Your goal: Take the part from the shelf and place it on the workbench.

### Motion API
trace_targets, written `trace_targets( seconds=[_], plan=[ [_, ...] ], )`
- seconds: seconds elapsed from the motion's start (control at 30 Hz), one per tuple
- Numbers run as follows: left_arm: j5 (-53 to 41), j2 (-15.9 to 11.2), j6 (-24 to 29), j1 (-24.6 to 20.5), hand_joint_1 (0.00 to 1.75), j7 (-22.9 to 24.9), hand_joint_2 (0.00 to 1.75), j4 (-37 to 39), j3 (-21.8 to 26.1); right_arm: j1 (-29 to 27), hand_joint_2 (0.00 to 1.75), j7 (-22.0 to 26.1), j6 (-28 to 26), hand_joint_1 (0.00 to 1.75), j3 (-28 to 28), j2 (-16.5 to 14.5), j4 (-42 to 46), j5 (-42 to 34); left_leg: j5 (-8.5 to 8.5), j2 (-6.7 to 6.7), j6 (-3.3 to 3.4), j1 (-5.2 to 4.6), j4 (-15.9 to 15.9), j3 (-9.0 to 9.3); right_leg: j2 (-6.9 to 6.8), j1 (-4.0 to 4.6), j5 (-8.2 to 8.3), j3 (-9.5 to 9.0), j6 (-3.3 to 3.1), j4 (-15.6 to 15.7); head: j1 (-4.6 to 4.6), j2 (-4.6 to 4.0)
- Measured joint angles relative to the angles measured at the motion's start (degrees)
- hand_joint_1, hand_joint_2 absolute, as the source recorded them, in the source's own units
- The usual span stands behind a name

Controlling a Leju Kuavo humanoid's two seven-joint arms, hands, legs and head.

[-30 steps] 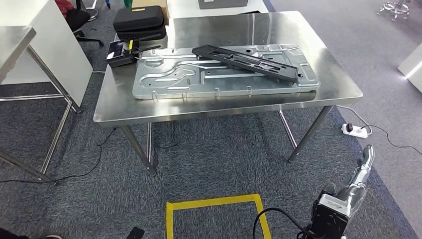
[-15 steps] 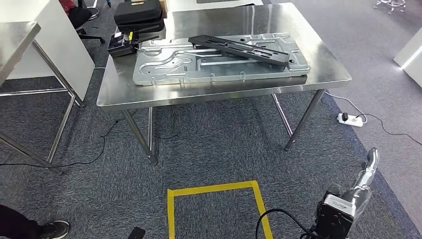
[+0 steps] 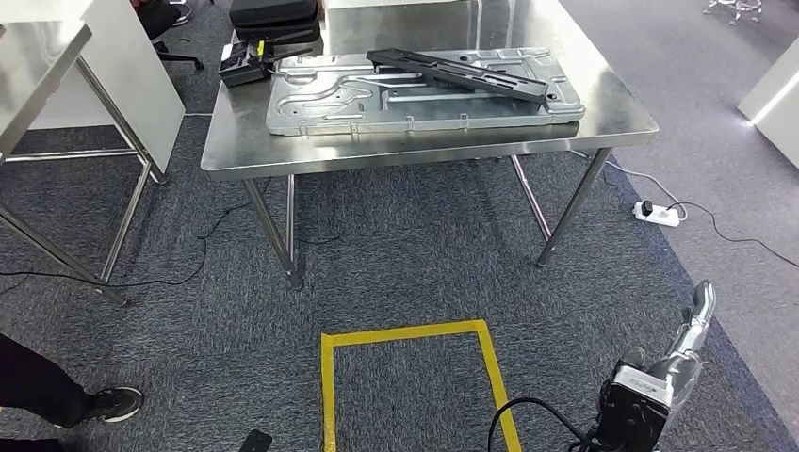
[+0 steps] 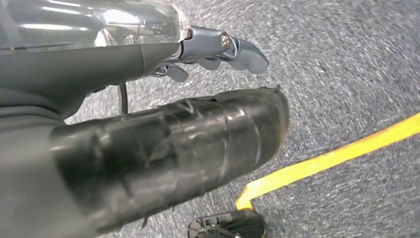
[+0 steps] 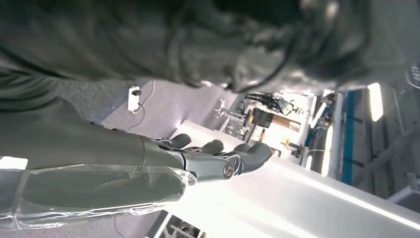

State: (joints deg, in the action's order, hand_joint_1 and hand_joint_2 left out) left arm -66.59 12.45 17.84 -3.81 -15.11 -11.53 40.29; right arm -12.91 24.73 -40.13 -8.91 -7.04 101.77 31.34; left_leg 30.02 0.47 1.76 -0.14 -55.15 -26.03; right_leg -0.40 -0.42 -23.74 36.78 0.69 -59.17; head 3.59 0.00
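The black part (image 3: 457,72) lies slantwise on the metal sheet (image 3: 415,94) on the steel tabletop (image 3: 424,146) ahead of me. My right hand (image 3: 695,315) points forward and upward by my side, fingers loosely apart, holding nothing. My left hand (image 4: 218,49) hangs over grey carpet (image 3: 405,264) near yellow tape (image 3: 415,332), fingers loose, empty.

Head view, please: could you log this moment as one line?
right hand: open, pointing forward and upward | black part: on metal panel | steel table: ahead | yellow tape square: on floor
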Motion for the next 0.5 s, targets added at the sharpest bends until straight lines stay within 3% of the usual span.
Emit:
trace_targets(
  seconds=[0.07,0.13,0.17,0.2,0.27,0.3,0.4,0.5],
  plan=[
    [0.0,0.0,0.0,0.0,0.00,0.0,0.00,0.0,0.0,-0.1,0.00,0.0,0.0,0.00,0.2,0.0,0.0,0.0,-1.20,0.23,0.73,0.15,0.2,-1.08,0.21,-0.22,-4.63,1.47,0.58,-4.3,0.04,0.00],
    [0.0,0.0,0.0,0.0,0.00,0.0,0.00,0.0,0.1,-0.2,0.00,0.0,0.0,0.00,0.5,0.0,0.0,0.0,-2.22,0.29,1.04,0.05,0.0,-2.43,0.23,-0.31,-9.54,3.31,1.05,-11.4,0.06,-0.01],
    [0.0,0.1,0.0,0.0,0.00,0.0,0.00,0.0,0.1,-0.3,0.00,0.0,0.0,0.00,0.6,0.0,0.0,0.0,-2.70,0.32,1.03,-0.01,-0.1,-3.16,0.23,-0.33,-10.31,3.63,1.18,-14.0,0.07,-0.02],
    [0.0,0.1,0.0,0.0,0.00,0.0,0.00,0.0,0.1,-0.3,0.00,0.0,0.0,0.00,0.7,0.0,0.0,0.0,-3.12,0.33,0.99,-0.06,-0.4,-3.89,0.23,-0.33,-9.80,3.08,1.20,-14.8,0.06,-0.02],
    [0.0,0.1,0.0,0.0,0.00,0.0,0.00,0.0,0.1,-0.4,0.00,0.0,0.0,0.00,0.9,0.0,0.0,0.0,-3.65,0.32,0.86,-0.12,-0.9,-5.12,0.23,-0.31,-7.31,0.22,1.00,-12.3,0.06,-0.01],
    [0.0,0.1,0.0,0.0,0.00,0.0,0.00,0.0,0.1,-0.4,0.00,0.0,0.0,0.00,1.0,0.0,0.0,0.0,-3.80,0.30,0.78,-0.15,-1.2,-5.59,0.24,-0.28,-6.17,-2.13,0.77,-9.1,0.06,-0.01],
    [0.0,0.3,0.0,0.0,0.00,0.0,0.00,0.0,0.2,-0.4,0.00,0.0,0.0,0.00,1.3,0.0,0.0,0.0,-4.26,0.25,0.23,-0.34,-2.1,-6.68,0.26,0.14,-6.22,-8.10,-0.15,0.3,0.04,-0.01],
    [0.0,0.3,0.0,0.0,0.00,0.0,0.00,0.0,0.2,-0.6,0.00,-0.1,0.0,0.00,2.0,0.0,0.1,-0.1,-4.87,0.24,-0.69,-0.30,-2.4,-7.14,0.20,0.28,-6.12,-8.42,-0.92,2.3,0.05,-0.01]
  ],
)
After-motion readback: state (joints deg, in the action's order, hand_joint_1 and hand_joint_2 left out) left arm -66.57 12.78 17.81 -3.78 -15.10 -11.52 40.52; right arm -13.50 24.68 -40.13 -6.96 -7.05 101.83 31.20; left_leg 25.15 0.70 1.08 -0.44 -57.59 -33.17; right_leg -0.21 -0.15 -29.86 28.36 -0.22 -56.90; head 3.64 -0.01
